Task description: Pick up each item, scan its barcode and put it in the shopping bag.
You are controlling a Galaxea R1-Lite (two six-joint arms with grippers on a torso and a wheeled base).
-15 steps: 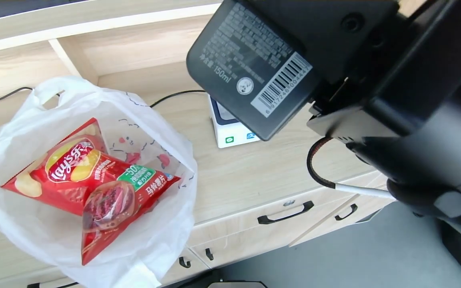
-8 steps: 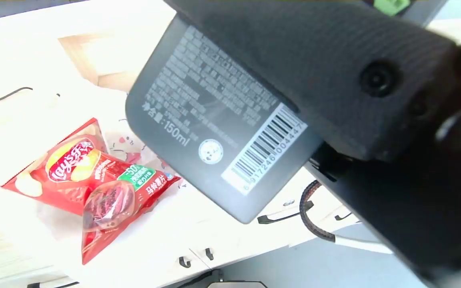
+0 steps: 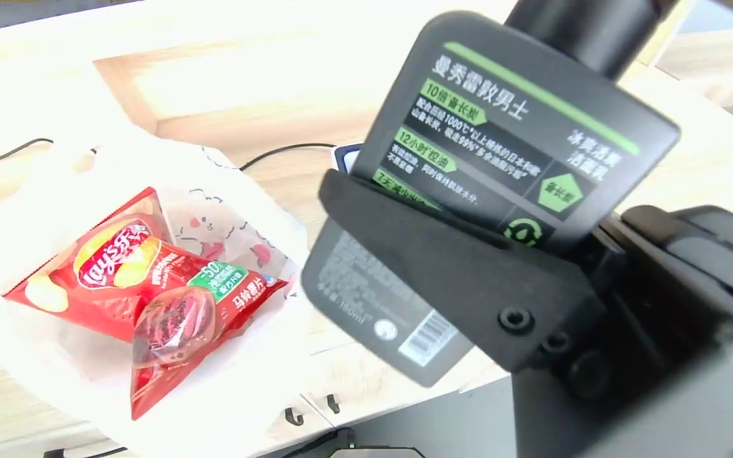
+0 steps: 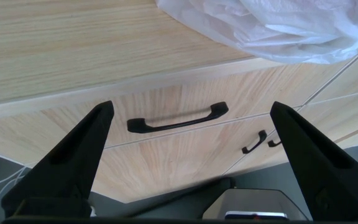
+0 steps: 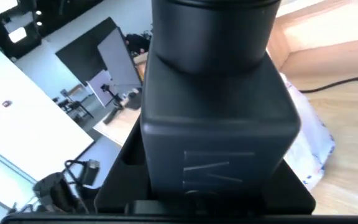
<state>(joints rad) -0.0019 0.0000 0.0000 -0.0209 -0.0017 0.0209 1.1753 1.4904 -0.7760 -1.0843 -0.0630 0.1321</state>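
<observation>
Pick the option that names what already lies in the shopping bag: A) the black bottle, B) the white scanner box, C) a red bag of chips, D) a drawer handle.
C: the red bag of chips lies inside the white shopping bag, while the black bottle is held in the right gripper above the counter.

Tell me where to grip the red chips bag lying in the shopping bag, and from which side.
Best guess: pinch the sealed edge at the left end of the chips bag, coming straight down through the open mouth of the shopping bag. It lies flat and puffed, likely too wide for a body grip, and a food picture is printed on its other end.
</observation>
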